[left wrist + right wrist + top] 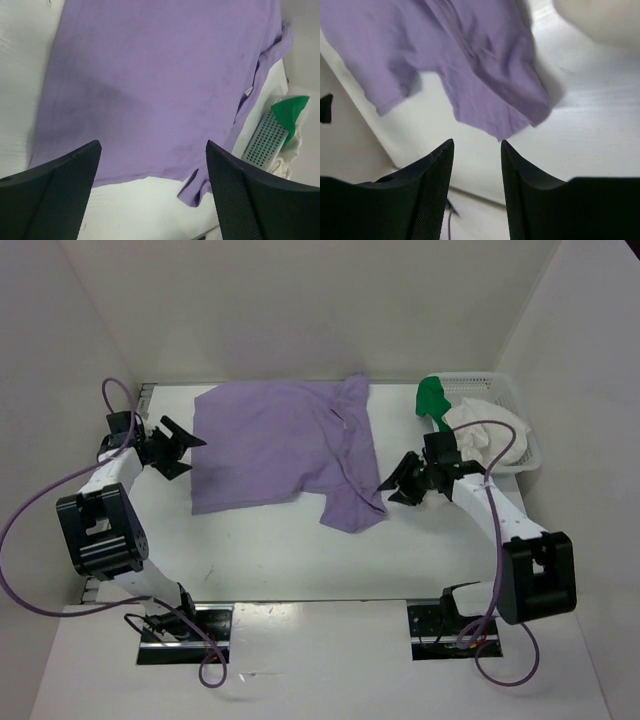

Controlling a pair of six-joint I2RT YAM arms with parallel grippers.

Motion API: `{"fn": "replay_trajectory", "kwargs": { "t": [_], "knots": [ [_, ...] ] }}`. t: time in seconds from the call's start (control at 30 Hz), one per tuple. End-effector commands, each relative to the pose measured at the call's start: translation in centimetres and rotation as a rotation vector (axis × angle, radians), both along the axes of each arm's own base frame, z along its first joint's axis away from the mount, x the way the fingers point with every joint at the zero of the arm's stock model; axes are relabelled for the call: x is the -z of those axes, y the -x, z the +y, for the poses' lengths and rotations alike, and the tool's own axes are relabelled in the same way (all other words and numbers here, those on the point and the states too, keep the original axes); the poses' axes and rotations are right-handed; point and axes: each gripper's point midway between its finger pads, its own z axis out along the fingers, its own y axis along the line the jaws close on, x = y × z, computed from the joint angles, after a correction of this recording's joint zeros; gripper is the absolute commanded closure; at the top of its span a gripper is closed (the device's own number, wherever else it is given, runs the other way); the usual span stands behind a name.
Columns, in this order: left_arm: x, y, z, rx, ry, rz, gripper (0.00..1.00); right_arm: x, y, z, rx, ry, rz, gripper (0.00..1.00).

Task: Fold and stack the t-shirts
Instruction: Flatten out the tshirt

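Lavender t-shirt (275,445) spread flat — basket (480,378) beside, apparently full.

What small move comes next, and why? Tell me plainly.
Probably lower the right gripper onto the rumpled sleeve of the soft lavender cloth t-shirt and pinch it: its jaws stand open and empty, and that sleeve lies bunched right beside it.

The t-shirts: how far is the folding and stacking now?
Done: the lavender shirt lies spread on the table. In hand: nothing; the left gripper and right gripper stand open beside it. Left: fold it, then the white shirt and green shirt, both in the basket; no stack exists.
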Motion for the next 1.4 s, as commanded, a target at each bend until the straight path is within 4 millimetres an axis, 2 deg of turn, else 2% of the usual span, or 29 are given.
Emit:
{"fn": "replay_trajectory", "kwargs": {
  "t": [0.0,0.07,0.13,0.17,0.2,0.23,0.3,0.33,0.37,0.4,0.47,0.5,0.53,0.63,0.67,0.7,0.83,0.9,0.93,1.0,1.07,1.1,1.17,1.27,1.37],
  "knots": [
    [-5.7,-0.9,1.6,-0.008,-0.152,-0.174,0.07,-7.2,-3.9,-2.5,0.046,0.131,-0.293,0.51],
    [-5.7,-0.2,1.7,-0.01,-0.201,-0.164,0.08,-7.2,-3.5,-2.7,0.051,0.141,-0.283,0.51],
    [-5.7,0.9,0.9,-0.003,-0.236,-0.152,0.13,-6.1,-2.4,-2.6,0.048,0.128,-0.256,0.53],
    [-5.3,1.4,0.6,-0.001,-0.242,-0.143,0.16,-4.3,-1.4,-2.6,0.046,0.124,-0.205,0.57],
    [-5.1,2.0,0.2,0.001,-0.25,-0.141,0.26,-3.9,-0.9,-2.3,0.042,0.118,-0.202,0.68],
    [-3.5,3.1,-0.2,0.006,-0.236,-0.098,0.33,-2.7,0.2,-2.0,0.035,0.115,-0.169,0.77],
    [-2.4,4.3,0.2,-0.022,-0.263,-0.068,0.5,-1.8,0.8,-1.7,0.028,0.122,-0.152,0.98],
    [-1.8,4.8,0.3,-0.039,-0.265,-0.047,0.66,-1.6,0.6,-1.9,0.038,0.152,-0.158,1.0],
    [-0.3,5.7,0.4,-0.047,-0.269,-0.007,0.72,-1.0,1.1,-1.5,0.021,0.166,-0.15,1.0],
    [0.1,6.0,0.5,-0.055,-0.277,0.004,0.74,-0.7,1.0,-1.3,0.014,0.174,-0.148,1.0],
    [1.2,6.7,0.4,-0.081,-0.256,0.043,0.76,-1.0,0.7,0.2,-0.037,0.194,-0.163,1.0],
    [2.8,7.5,-0.2,-0.078,-0.226,0.081,0.74,-1.0,0.5,0.8,-0.052,0.209,-0.167,0.99],
    [3.8,7.8,-0.3,-0.089,-0.207,0.106,0.71,-1.6,0.0,1.3,-0.061,0.215,-0.182,0.99],
    [5.7,9.1,-0.5,-0.16,-0.174,0.163,0.6,-0.9,-0.4,4.0,-0.13,0.211,-0.182,0.95],
    [5.6,9.1,-0.2,-0.192,-0.179,0.156,0.56,-0.1,-0.6,4.6,-0.146,0.229,-0.171,0.94],
    [5.8,9.2,0.5,-0.214,-0.207,0.164,0.52,0.5,-0.7,4.5,-0.143,0.242,-0.158,0.92],
    [6.8,9.6,0.4,-0.233,-0.196,0.193,0.48,1.3,-1.3,4.5,-0.134,0.271,-0.164,0.8],
    [8.0,10.6,0.3,-0.267,-0.183,0.237,0.46,1.3,-1.5,4.5,-0.15,0.28,-0.171,0.78],
    [8.2,11.0,1.2,-0.311,-0.217,0.247,0.46,1.3,-1.5,4.5,-0.15,0.28,-0.171,0.77],
    [7.5,11.2,1.6,-0.349,-0.22,0.214,0.46,1.4,-1.7,4.6,-0.149,0.279,-0.174,0.77],
    [7.7,11.4,1.7,-0.369,-0.22,0.207,0.46,1.3,-2.0,4.8,-0.147,0.274,-0.187,0.77],
    [8.0,11.5,1.6,-0.378,-0.212,0.209,0.46,2.1,-1.9,4.8,-0.151,0.283,-0.164,0.77],
    [8.9,11.3,1.6,-0.393,-0.196,0.224,0.46,2.4,-1.9,5.1,-0.168,0.288,-0.166,0.77],
    [9.8,11.1,1.5,-0.424,-0.171,0.218,0.49,1.9,-2.5,5.3,-0.173,0.287,-0.182,0.79],
    [9.7,10.6,1.7,-0.436,-0.167,0.19,0.49,1.8,-2.6,5.8,-0.182,0.286,-0.185,0.81]
  ]
}}
